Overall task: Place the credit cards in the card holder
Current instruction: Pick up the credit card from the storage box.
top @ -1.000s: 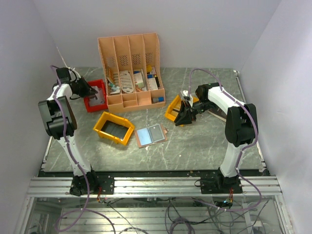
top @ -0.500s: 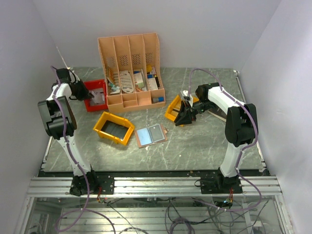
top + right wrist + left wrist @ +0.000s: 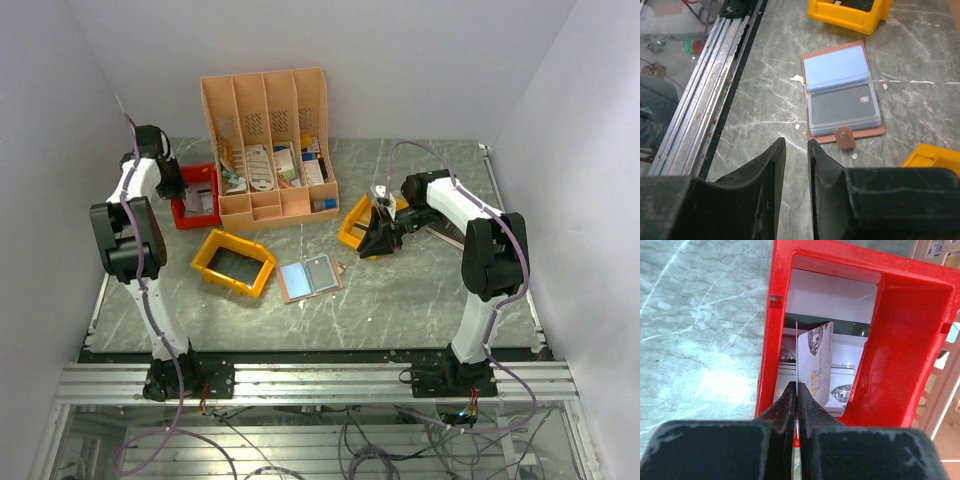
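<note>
Stretched to the far left, the left gripper (image 3: pixel 796 390) pinches a card (image 3: pixel 815 360) upright in the red bin (image 3: pixel 900 340). The right gripper (image 3: pixel 796 145) points mostly sideways at right, slightly spread, holding nothing.

The grey marbled tabletop (image 3: pixel 400 290) carries a peach slotted organiser (image 3: pixel 268 140) at upper centre, with a red bin (image 3: pixel 185 212) just to its left. A yellow bin (image 3: pixel 215 240) sits centre left and a second yellow bin (image 3: pixel 352 225) centre right. The card holder (image 3: pixel 310 275) lies open between them, slightly lower.

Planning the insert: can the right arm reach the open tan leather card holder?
Probably yes: the tan leather card holder lies open just ahead of the right end effector, with nothing between them.
</note>
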Action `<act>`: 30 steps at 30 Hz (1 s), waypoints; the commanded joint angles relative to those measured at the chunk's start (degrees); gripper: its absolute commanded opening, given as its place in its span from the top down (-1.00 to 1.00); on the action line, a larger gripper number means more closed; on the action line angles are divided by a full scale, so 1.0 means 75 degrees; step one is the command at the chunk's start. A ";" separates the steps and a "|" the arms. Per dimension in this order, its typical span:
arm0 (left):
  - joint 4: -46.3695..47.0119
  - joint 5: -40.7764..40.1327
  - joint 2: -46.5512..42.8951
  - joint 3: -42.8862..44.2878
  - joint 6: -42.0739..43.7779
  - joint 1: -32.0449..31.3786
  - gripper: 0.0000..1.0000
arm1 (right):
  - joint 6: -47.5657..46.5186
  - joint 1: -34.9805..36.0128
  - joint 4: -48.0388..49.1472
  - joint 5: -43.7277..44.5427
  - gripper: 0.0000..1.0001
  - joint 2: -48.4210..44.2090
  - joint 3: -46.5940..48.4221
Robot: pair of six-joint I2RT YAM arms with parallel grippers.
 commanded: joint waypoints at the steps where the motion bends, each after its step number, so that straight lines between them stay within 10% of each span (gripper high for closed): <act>1: -0.0599 -0.1385 0.0289 0.0328 0.0456 -0.0316 0.86 | -0.0056 -0.0056 -0.0059 -0.0126 0.50 -0.0243 -0.0035; 10: -0.0804 -0.1640 0.0371 0.0606 0.0453 -0.0555 0.86 | -0.0038 -0.0054 -0.0059 -0.0114 0.50 -0.0229 -0.0031; 30: 0.3302 0.3105 -0.3160 -0.3018 -0.1571 0.0802 0.86 | 0.0069 -0.0054 -0.0060 -0.0177 0.50 -0.0170 0.0003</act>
